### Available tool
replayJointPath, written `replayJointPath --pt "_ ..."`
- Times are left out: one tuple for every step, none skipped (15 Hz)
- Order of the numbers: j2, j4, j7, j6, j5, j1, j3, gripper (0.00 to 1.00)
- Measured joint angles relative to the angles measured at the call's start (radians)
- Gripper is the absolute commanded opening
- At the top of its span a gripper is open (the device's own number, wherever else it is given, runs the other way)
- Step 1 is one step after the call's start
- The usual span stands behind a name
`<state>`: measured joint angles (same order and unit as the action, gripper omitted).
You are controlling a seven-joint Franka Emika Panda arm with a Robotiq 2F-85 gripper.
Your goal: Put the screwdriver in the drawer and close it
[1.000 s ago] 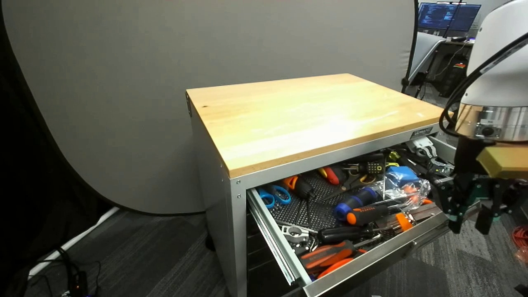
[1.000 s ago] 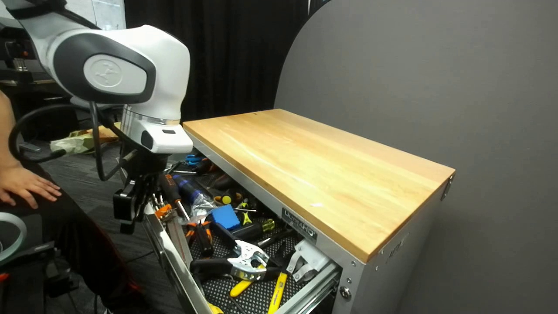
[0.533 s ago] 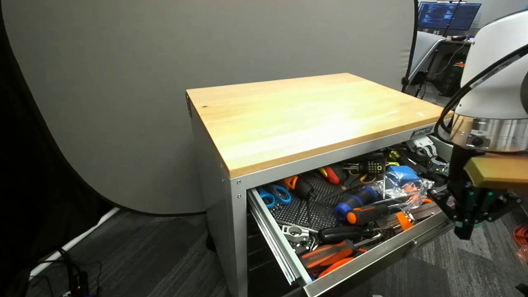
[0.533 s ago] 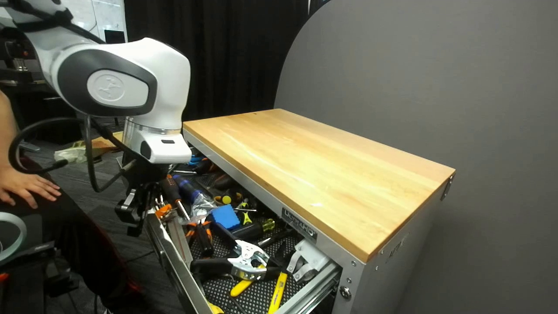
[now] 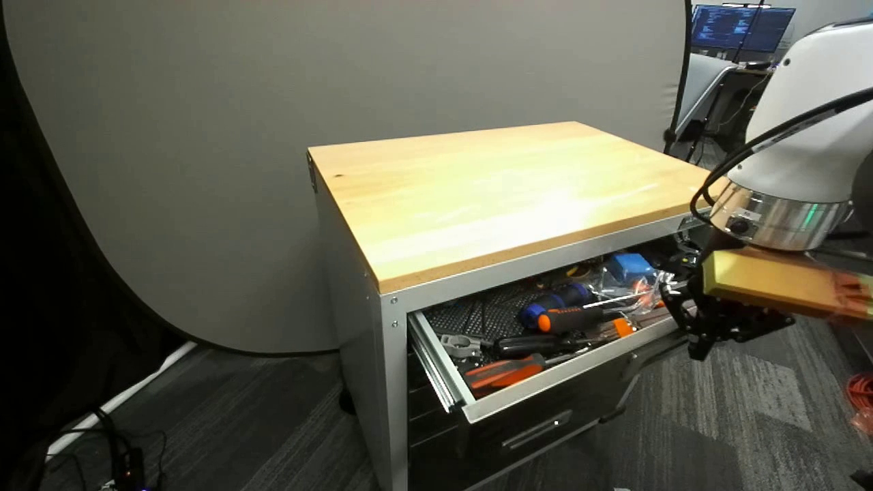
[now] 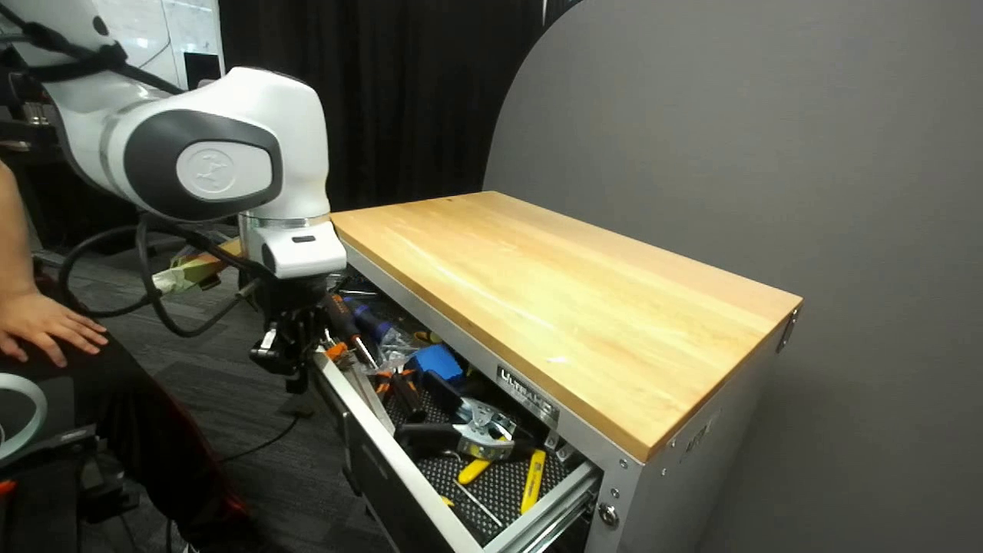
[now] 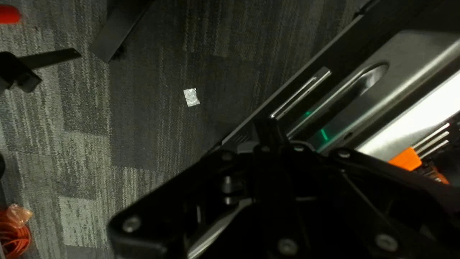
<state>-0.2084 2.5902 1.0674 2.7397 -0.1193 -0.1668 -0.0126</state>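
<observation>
The drawer (image 5: 574,372) is the wide shallow grey top drawer, partly open and full of tools; it also shows in an exterior view (image 6: 393,453) and at the right of the wrist view (image 7: 406,126). My gripper (image 5: 702,346) is outside the drawer, close in front of its front panel, fingers pointing down. It also shows in an exterior view (image 6: 296,380). In the wrist view its fingertips (image 7: 268,127) are together with nothing seen between them. I cannot tell exactly which part touches the panel. The stubby black-and-yellow screwdriver is hidden in these frames.
The wooden top (image 5: 518,198) overhangs the drawer's back. A lower drawer with a handle (image 5: 539,433) is shut below. The drawer holds a blue block (image 5: 629,268), a clamp (image 6: 485,434) and orange-handled tools (image 5: 573,318). A person's hand (image 6: 50,330) rests at the left.
The gripper's fingers, apart a second ago, came together. The arm lowered and moved toward the cabinet. The drawer slid partway inward with its tools, and the screwdriver went out of sight.
</observation>
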Motion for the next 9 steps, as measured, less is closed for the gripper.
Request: replayJointPath --pt "-0.012 -0.014 0.042 0.019 -0.032 -0.015 0.015 0.04" --pt "-0.025 -0.031 0.084 0.035 -0.066 -0.033 0.032 0.04" --pt "-0.04 -0.05 0.127 0.046 -0.1 -0.053 0.05 0.05" --pt "-0.056 -0.071 0.168 0.056 -0.128 -0.073 0.069 0.04" --pt "-0.072 -0.092 0.213 0.068 -0.158 -0.096 0.09 0.05" --pt "-0.09 -0.115 0.255 0.081 -0.183 -0.119 0.111 0.04" --pt "-0.106 -0.138 0.293 0.092 -0.201 -0.14 0.13 0.04" --pt "-0.122 -0.161 0.331 0.102 -0.218 -0.163 0.15 0.03" --pt "-0.137 -0.184 0.363 0.11 -0.23 -0.184 0.168 0.04"
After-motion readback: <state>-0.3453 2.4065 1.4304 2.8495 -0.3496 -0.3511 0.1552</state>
